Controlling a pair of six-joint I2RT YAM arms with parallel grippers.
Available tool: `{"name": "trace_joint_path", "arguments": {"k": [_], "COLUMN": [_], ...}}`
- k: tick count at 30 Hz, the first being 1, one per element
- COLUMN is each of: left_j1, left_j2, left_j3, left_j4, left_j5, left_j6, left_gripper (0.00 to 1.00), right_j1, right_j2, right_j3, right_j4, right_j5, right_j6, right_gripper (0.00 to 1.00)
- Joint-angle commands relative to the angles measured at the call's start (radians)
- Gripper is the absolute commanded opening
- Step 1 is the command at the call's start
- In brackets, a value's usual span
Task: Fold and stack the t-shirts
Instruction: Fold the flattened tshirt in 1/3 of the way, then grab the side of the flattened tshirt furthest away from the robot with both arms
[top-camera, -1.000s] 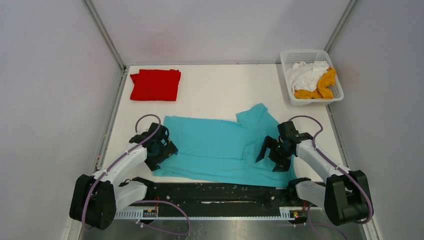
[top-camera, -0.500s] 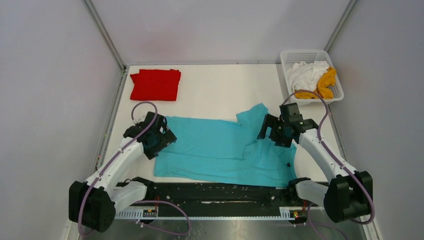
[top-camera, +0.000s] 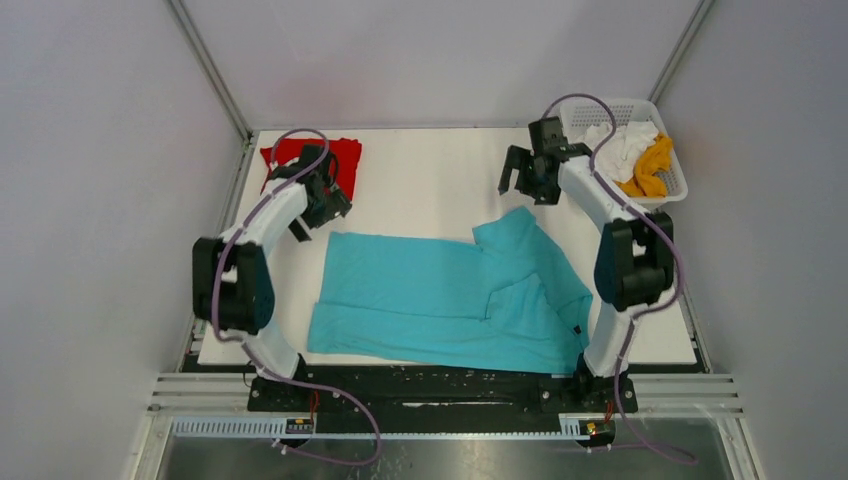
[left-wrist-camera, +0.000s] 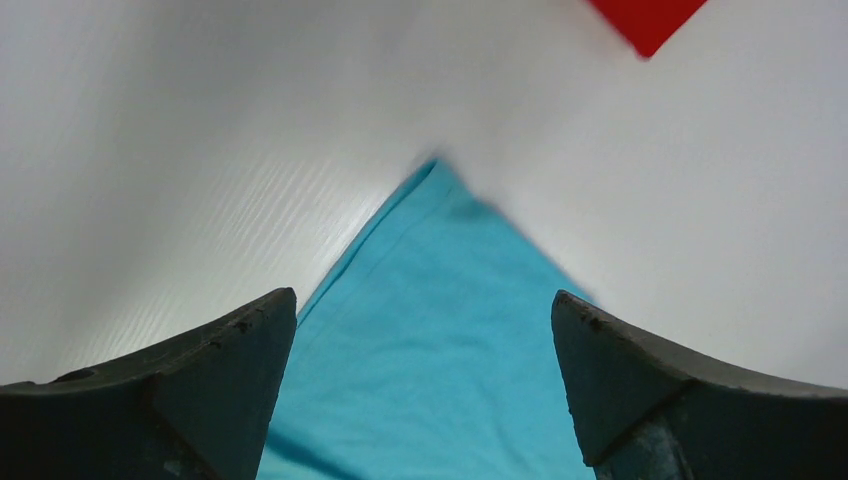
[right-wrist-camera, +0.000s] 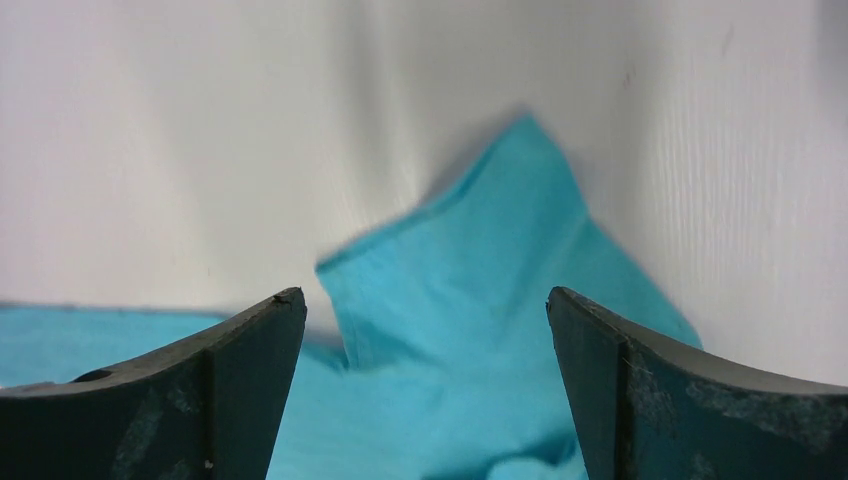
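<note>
A turquoise t-shirt (top-camera: 430, 295) lies spread across the middle of the white table, one sleeve (top-camera: 510, 228) pointing to the far side. A folded red t-shirt (top-camera: 348, 158) sits at the far left, partly hidden by my left arm. My left gripper (top-camera: 318, 205) hangs open above the turquoise shirt's far left corner (left-wrist-camera: 430, 330), holding nothing. The red shirt's tip (left-wrist-camera: 648, 20) shows beyond that corner. My right gripper (top-camera: 522, 183) is open above the table just beyond the sleeve (right-wrist-camera: 480, 300). White (top-camera: 612, 148) and yellow (top-camera: 652, 168) t-shirts lie in the basket.
A white lattice basket (top-camera: 580, 150) stands at the far right corner, close behind my right arm. Grey walls enclose the table (top-camera: 430, 175) on three sides. The black rail with both arm bases runs along the near edge.
Both arms have risen from the shirt's near sides and reached to its far edge, the left toward the red shirt, the right toward the basket. Both grippers stayed open.
</note>
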Motion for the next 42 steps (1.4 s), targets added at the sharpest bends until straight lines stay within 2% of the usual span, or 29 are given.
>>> {"name": "trace_joint_path", "arguments": {"k": [1,7,13,20,25,29,35,40,42], "left_j1": [0.016,0.031,0.037,0.041,0.041,0.042,0.044,0.046,0.047], "left_j2": [0.198,0.346,0.414,0.429,0.44,0.459,0.461,0.476,0.488], "left_j3": [0.184,0.282,0.277,0.292,0.301,0.313,0.318,0.339,0.361], "left_j4": [0.036,0.013,0.047,0.049,0.033,0.032,0.032,0.018,-0.01], "left_j5": [0.037,0.052,0.105,0.123,0.146,0.188,0.185,0.193,0.186], "left_j6": [0.054,0.054,0.053,0.063,0.056,0.058,0.052,0.047,0.041], "left_gripper": [0.99,0.99,0.95,0.92,0.91,0.88,0.84,0.74,0.72], "right_j1": [-0.006,-0.011,-0.012,-0.012,-0.011,-0.011,-0.011,-0.011,-0.011], "right_j2": [0.196,0.409,0.503,0.495,0.443,0.399,0.394,0.387,0.382], "right_j3": [0.214,0.469,0.527,0.433,0.331,0.269,0.247,0.239,0.238], "right_j4": [-0.036,-0.133,-0.164,-0.172,-0.148,-0.119,-0.112,-0.116,-0.116], "right_j5": [0.037,0.075,0.009,-0.029,-0.065,-0.084,-0.107,-0.11,-0.105], "right_j6": [0.031,0.065,0.096,0.112,0.099,0.082,0.082,0.088,0.087], "right_gripper": [0.99,1.0,0.98,0.95,0.87,0.74,0.47,0.18,0.02]}}
